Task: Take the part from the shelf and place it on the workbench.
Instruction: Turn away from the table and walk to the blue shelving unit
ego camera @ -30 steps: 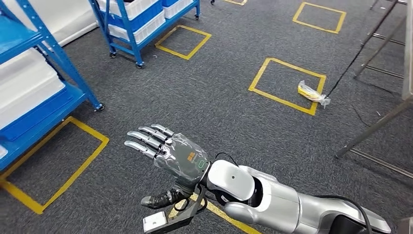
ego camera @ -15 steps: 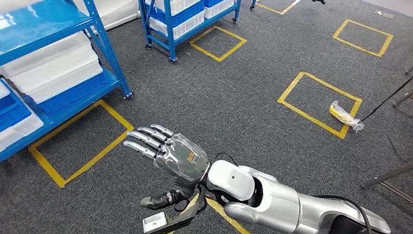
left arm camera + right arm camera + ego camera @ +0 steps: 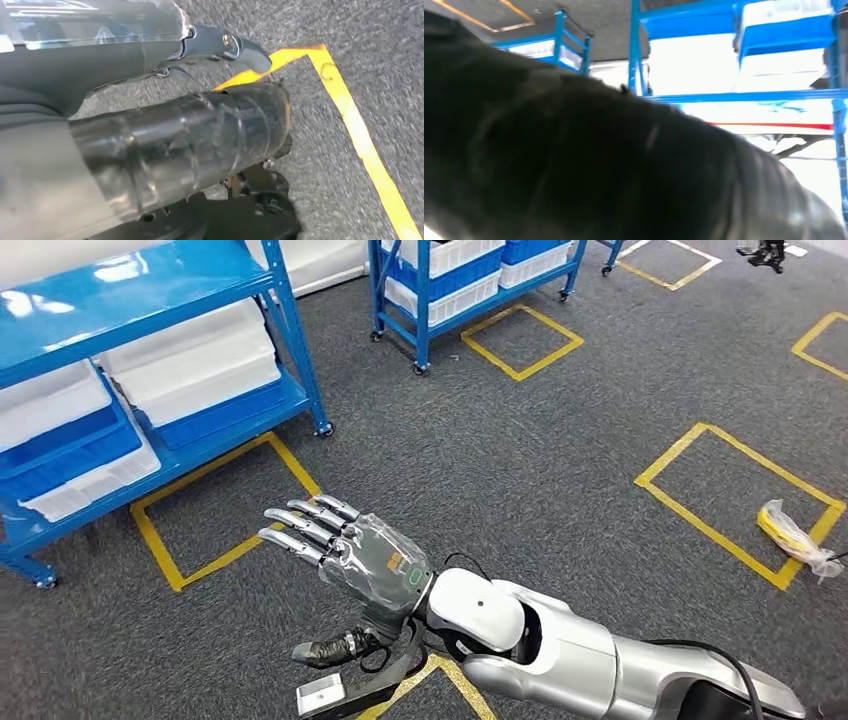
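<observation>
A blue shelf rack [image 3: 290,335] stands at the upper left in the head view, holding white bins [image 3: 190,355] and blue bins [image 3: 60,445]. I cannot pick out the part among them. My right hand [image 3: 350,555] reaches forward over the grey carpet, short of the rack, with fingers stretched out and apart and nothing in them. In the right wrist view its dark thumb [image 3: 599,165] is blurred, with the blue shelf rack [image 3: 744,95] behind it. My left hand [image 3: 165,125] hangs above the floor, its thumb and a finger apart and nothing between them.
A second blue wheeled rack [image 3: 470,280] with white bins stands further back. Yellow tape squares [image 3: 215,505] mark the carpet, one just in front of the near rack. A yellow bagged item [image 3: 795,535] lies on a tape line at the right.
The whole picture has slid to the right, so the camera has turned left toward the shelves. My right hand keeps the same outstretched pose.
</observation>
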You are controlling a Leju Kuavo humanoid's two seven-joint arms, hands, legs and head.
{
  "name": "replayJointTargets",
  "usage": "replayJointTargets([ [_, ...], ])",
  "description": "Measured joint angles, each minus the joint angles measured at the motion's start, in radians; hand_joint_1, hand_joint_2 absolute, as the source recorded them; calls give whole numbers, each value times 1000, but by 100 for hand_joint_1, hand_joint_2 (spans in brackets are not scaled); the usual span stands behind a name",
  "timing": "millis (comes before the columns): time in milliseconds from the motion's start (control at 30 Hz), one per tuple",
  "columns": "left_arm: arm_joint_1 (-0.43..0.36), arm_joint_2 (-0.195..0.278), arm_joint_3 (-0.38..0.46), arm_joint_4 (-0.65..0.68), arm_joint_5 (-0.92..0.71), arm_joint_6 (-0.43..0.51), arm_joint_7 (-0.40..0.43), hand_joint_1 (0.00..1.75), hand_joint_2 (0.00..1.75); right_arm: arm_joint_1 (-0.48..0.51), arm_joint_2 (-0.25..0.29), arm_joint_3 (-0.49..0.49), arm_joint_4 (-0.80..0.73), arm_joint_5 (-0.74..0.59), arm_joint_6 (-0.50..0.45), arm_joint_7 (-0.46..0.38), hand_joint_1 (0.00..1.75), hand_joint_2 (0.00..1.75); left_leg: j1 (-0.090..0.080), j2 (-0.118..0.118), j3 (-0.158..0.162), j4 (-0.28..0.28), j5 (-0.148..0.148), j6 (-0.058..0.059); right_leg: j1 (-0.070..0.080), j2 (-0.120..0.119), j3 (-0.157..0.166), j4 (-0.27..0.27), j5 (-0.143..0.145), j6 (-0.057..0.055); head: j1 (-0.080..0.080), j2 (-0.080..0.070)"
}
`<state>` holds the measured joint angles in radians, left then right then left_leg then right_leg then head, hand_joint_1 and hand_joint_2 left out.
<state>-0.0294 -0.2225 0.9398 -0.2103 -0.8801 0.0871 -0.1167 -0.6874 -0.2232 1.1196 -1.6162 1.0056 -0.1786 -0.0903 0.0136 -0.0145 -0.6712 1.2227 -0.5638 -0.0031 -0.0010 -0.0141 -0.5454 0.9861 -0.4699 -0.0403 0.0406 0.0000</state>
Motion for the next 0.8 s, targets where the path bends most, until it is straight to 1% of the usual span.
replayJointTargets([
  [33,0,0,0,0,0,0,0,0,0,1,0,0,0,0,0,0,0,0,1,4,-31,38,-7,-2,1,-13,6,1,-7,1,0,0],
  [67,3,0,0,0,0,0,0,0,0,1,0,0,0,0,0,0,0,0,2,7,-46,43,6,-2,1,-24,13,2,-15,2,0,0],
  [100,6,0,0,0,0,0,0,0,0,1,0,0,0,0,0,0,0,0,2,12,-41,9,41,0,1,-35,22,3,-25,4,0,0],
  [133,8,1,0,0,0,0,0,0,0,1,0,0,0,0,0,0,0,0,2,21,-21,-53,88,3,1,-46,34,5,-35,7,0,0],
  [167,10,1,0,0,0,0,0,0,0,1,0,0,0,0,0,0,0,0,-1,38,3,-114,123,6,1,-56,45,5,-45,11,0,0],
  [200,9,1,0,0,0,0,0,0,0,2,0,0,1,0,0,0,0,0,-6,57,21,-164,135,9,3,-66,53,7,-55,17,0,0],
  [233,8,1,0,0,0,0,0,0,0,2,0,0,1,0,0,0,0,0,-11,72,32,-192,140,15,5,-77,59,7,-64,23,0,0],
  [267,7,2,0,0,0,0,0,0,0,2,0,0,1,0,0,0,0,0,-16,77,34,-197,129,21,7,-87,66,10,-72,30,0,0],
  [300,7,2,0,0,0,0,0,0,0,2,0,0,1,0,0,0,0,0,-17,70,37,-201,124,28,9,-94,72,15,-77,37,0,0],
  [333,8,2,0,0,0,0,0,0,0,1,0,0,1,0,0,0,0,0,-14,59,46,-201,127,35,8,-95,75,26,-81,42,0,0],
  [367,9,2,0,0,0,0,0,0,0,0,0,0,0,0,0,0,0,0,-12,46,55,-203,122,42,5,-81,69,51,-80,47,1,0],
  [400,8,2,0,0,0,0,0,0,0,-1,0,0,0,0,-1,0,0,0,-10,36,66,-206,118,47,1,-58,48,91,-82,52,1,0],
  [433,7,2,0,0,0,0,0,0,0,-1,-1,0,-1,0,-1,0,0,0,-8,25,77,-208,113,52,-3,-32,13,147,-91,56,2,0],
  [467,5,2,0,0,0,-1,0,0,0,0,-1,0,-1,0,-1,0,0,0,-7,14,84,-209,107,56,-7,-9,-33,211,-107,60,2,0],
  [500,3,2,0,0,0,-2,0,0,0,1,-3,0,-1,0,-1,0,0,0,-7,0,92,-210,100,58,-9,1,-81,269,-132,63,2,0],
  [533,3,2,0,0,0,-2,0,0,0,4,-5,0,-1,0,0,0,0,0,-7,-14,102,-209,92,58,-11,5,-122,307,-154,65,2,0],
  [567,4,2,0,0,0,-2,0,0,0,5,-6,0,-1,0,0,0,0,0,-7,-29,114,-209,82,57,-12,7,-150,319,-166,66,2,0],
  [600,6,2,0,0,-1,-3,0,0,0,6,-8,0,0,0,0,0,0,0,-7,-43,129,-209,72,56,-12,9,-164,300,-158,65,2,0],
  [633,7,2,0,0,-2,-3,0,0,0,6,-8,0,0,0,0,0,0,0,-7,-56,145,-210,61,53,-12,15,-164,254,-126,62,2,0],
  [700,9,1,1,1,-6,-3,-1,0,0,7,-12,0,0,0,0,0,0,0,-5,-82,170,-210,38,46,-10,53,-152,132,-7,52,2,0],
  [733,8,0,1,1,-7,-4,-1,0,0,8,-15,0,0,0,0,0,0,0,-4,-94,176,-211,28,41,-8,68,-146,88,39,47,2,0],
  [767,7,0,1,2,-9,-4,-2,0,0,8,-17,0,0,0,1,0,0,0,-2,-104,183,-212,21,35,-4,76,-141,64,67,42,2,0],
  [800,6,0,1,2,-10,-4,-2,0,0,7,-18,0,0,0,1,0,0,0,-2,-111,188,-211,22,28,0,71,-135,56,67,36,2,0],
])
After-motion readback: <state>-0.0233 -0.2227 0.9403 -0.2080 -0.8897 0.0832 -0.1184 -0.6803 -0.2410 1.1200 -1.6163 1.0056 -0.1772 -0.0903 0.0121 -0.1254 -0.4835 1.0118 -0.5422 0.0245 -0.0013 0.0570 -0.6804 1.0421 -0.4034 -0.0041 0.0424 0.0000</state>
